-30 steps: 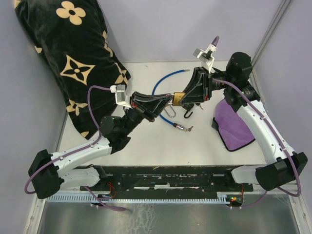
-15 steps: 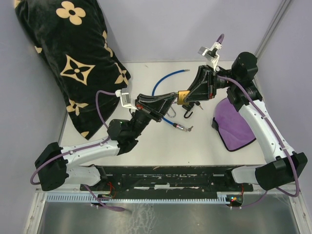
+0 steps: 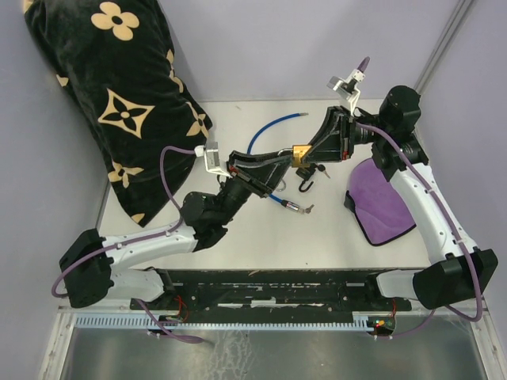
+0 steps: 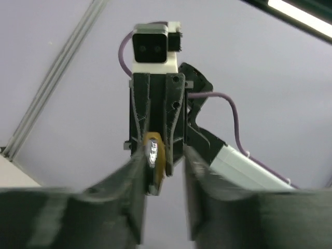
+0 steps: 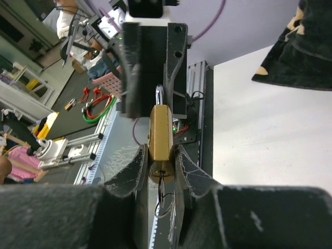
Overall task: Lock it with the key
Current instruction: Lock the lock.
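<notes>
A brass padlock [image 3: 301, 151] hangs in the air over the table's middle, with my right gripper [image 3: 310, 150] shut on its body. In the right wrist view the padlock [image 5: 161, 132] sits between both fingers, its silver shackle [image 5: 160, 96] pointing away. The key [image 5: 163, 182] is in the keyhole, with a thin ring hanging from it. My left gripper [image 3: 287, 157] meets the padlock from the left. Its jaws [image 4: 162, 155] stand a little apart. The padlock's edge [image 4: 154, 162] lies against the left finger and is clear of the right one.
A blue cable [image 3: 268, 128] curves across the table under the grippers, with a silver loop [image 3: 276, 187] and an open black padlock beside it. A purple cloth [image 3: 380, 202] lies at the right. A black flowered pillow [image 3: 119, 95] fills the back left corner.
Both grippers and the padlock have shifted a little to the right and away. My left jaws, shut before, have parted slightly.
</notes>
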